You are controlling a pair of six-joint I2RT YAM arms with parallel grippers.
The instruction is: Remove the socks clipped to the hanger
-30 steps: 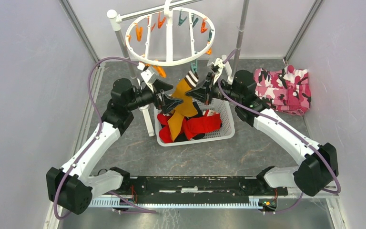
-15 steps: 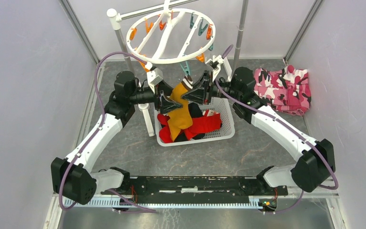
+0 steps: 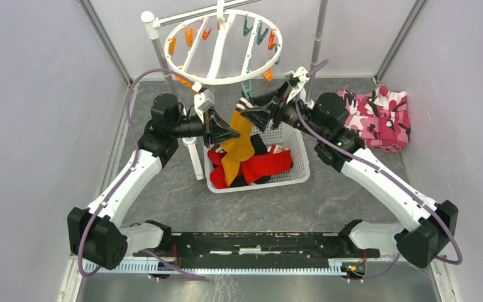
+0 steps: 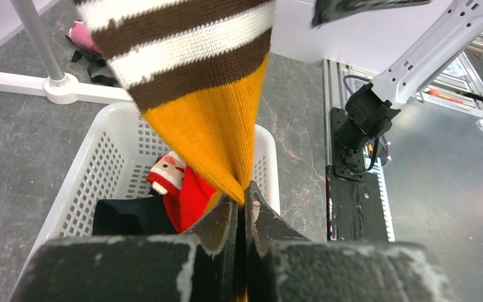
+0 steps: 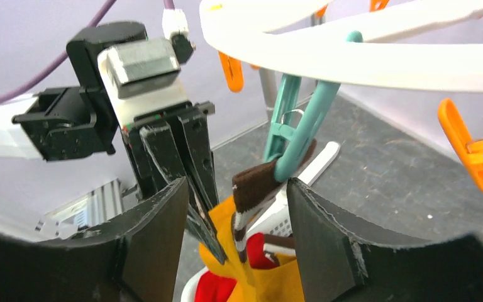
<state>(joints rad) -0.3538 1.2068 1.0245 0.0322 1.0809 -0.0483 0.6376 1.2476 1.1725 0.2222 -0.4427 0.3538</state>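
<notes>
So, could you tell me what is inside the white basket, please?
The basket holds red socks, a black sock and the lower end of the mustard sock; anything beneath them is hidden.

The right pincer [image 3: 249, 113] has risen from the mustard sock [image 3: 239, 143] — now straddling the teal clip [image 5: 311, 123].

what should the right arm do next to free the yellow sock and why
Probably ease the open right gripper up onto the teal clip and squeeze it: it pinches the striped cuff of the mustard sock, which the left gripper grips lower down.
</notes>
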